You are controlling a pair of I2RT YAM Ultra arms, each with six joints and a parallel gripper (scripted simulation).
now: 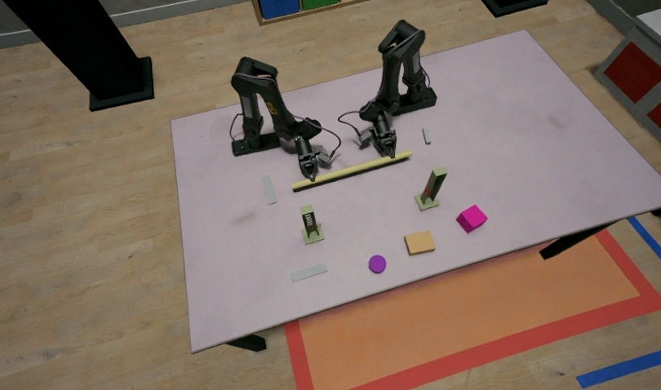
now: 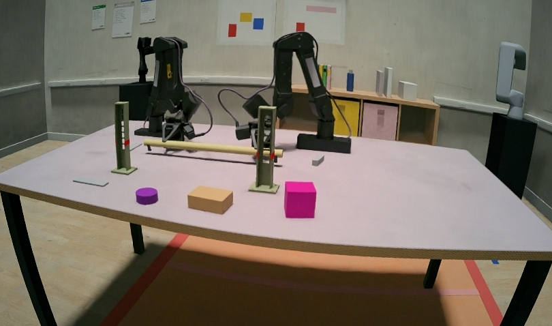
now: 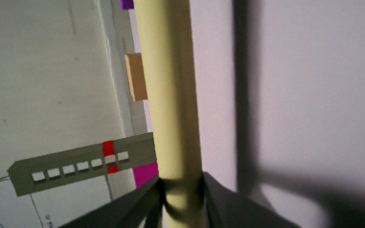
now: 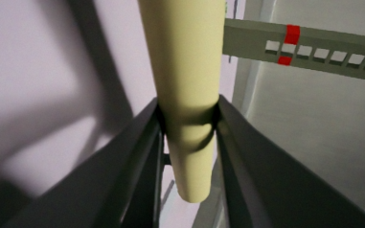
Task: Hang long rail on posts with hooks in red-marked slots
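Observation:
The long pale yellow rail [image 1: 352, 170] [image 2: 213, 148] [image 3: 171, 86] [image 4: 186, 57] is held roughly level a little above the table, on the arms' side of both posts. A dark hook [image 2: 149, 148] [image 4: 167, 159] hangs below its end near my right gripper; another hook [image 2: 276, 159] is below the other end. My left gripper [image 1: 391, 155] [image 3: 182, 181] is shut on the rail near one end. My right gripper [image 1: 312, 179] [image 4: 188, 104] is shut on it near the other. One slotted green post [image 1: 308, 220] [image 2: 119, 121] [image 4: 255, 31] and the other [image 1: 435, 183] [image 2: 265, 174] [image 3: 76, 154] stand upright, apart from the rail, with red marks.
Beyond the posts lie a magenta cube [image 1: 471, 219] [image 2: 300, 199], a tan block [image 1: 419, 243] [image 2: 210, 199] and a purple disc [image 1: 377, 263] [image 2: 146, 196]. Flat grey strips lie beside one post [image 1: 269, 189] and near the front edge [image 1: 308, 272]. A small grey bar [image 1: 426, 135] [image 2: 317, 160] lies near the left arm.

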